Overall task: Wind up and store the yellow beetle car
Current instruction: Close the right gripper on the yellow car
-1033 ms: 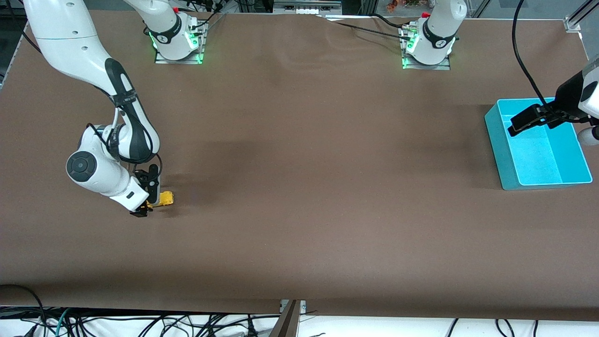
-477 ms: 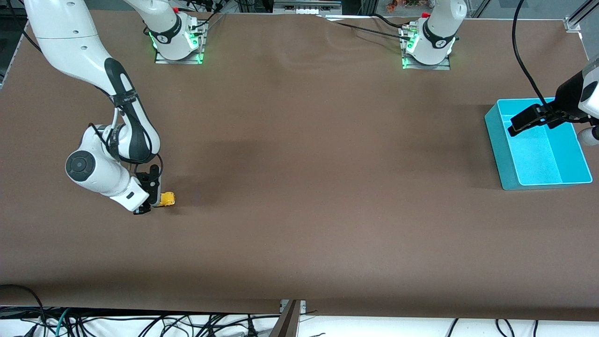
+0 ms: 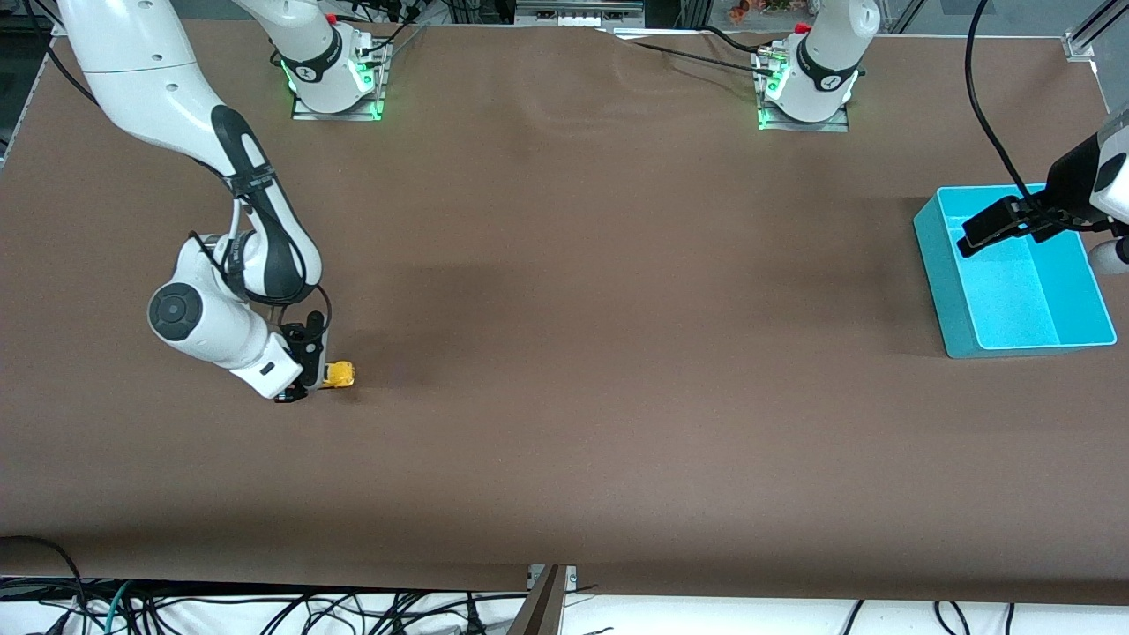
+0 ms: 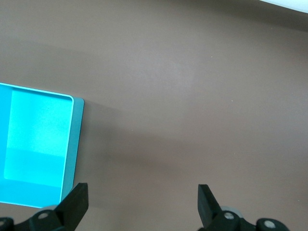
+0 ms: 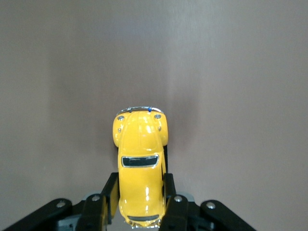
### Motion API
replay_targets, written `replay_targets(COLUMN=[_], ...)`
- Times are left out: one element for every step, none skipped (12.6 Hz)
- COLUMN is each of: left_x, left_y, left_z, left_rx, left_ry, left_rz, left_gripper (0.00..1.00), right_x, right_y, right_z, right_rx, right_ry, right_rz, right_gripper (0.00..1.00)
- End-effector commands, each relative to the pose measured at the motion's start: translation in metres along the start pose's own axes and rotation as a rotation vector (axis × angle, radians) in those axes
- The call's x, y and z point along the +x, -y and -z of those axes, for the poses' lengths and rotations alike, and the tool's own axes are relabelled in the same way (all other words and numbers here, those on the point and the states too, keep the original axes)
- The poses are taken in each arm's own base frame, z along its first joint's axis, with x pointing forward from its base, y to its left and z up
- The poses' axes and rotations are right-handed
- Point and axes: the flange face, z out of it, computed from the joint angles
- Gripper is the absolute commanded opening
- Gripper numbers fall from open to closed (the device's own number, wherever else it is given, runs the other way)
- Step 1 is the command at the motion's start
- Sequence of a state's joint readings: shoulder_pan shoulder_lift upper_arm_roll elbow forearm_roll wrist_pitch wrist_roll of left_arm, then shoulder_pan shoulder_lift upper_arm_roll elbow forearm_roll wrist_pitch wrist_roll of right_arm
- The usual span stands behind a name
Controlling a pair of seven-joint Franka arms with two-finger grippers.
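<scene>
The yellow beetle car (image 3: 340,375) sits low on the brown table near the right arm's end, its nose pointing toward the left arm's end. My right gripper (image 3: 310,381) is shut on its rear half. In the right wrist view the car (image 5: 140,163) fills the gap between the two black fingers (image 5: 109,195), with its hood and chrome bumper sticking out ahead. My left gripper (image 3: 1001,225) hangs open and empty over the blue bin (image 3: 935,265). In the left wrist view the left gripper (image 4: 142,204) has nothing between its fingertips.
The blue bin also shows in the left wrist view (image 4: 72,149), open-topped with nothing visible inside. Both arm bases (image 3: 333,84) stand at the table's edge farthest from the front camera. Cables hang below the table's nearest edge.
My right gripper has slid the yellow car along the table toward the left arm's end. The left arm has not moved.
</scene>
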State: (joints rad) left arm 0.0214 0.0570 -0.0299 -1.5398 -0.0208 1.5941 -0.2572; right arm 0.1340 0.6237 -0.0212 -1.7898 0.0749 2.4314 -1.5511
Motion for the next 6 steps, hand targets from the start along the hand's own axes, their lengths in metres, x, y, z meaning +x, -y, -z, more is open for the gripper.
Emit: replay_targets(left_x=[0.001,0.001,0.001,0.001,0.001,0.001], left_y=[-0.001,-0.001,-0.001,-0.001,-0.002,-0.001], left_z=[0.003,0.003,0.003,0.003,0.003,0.004], left_rx=[-0.009,-0.009,-0.009,-0.009,-0.009,-0.01], left_ry=[-0.002,-0.002,-0.002,-0.002,-0.002,-0.004], left_rz=[-0.014,-0.014,-0.014,-0.014,-0.016,-0.014], left_gripper=[1.0,1.0,1.0,1.0,1.0,1.0], right_x=[-0.003,-0.011,-0.02,-0.034,-0.055,-0.073], right_y=[0.002,0.003,0.003,0.003,0.004,0.005], right_z=[-0.003,-0.009,-0.012,-0.018,-0.026,-0.029], right_rx=[0.012,0.02,0.022,0.025,0.03,0.022], right_ry=[-0.008,-0.002,0.003,0.006,0.008,0.009], right_rz=[0.0,0.001,0.019,0.03,0.019,0.01], right_gripper=[0.1,0.1,0.1,0.1,0.1,0.1])
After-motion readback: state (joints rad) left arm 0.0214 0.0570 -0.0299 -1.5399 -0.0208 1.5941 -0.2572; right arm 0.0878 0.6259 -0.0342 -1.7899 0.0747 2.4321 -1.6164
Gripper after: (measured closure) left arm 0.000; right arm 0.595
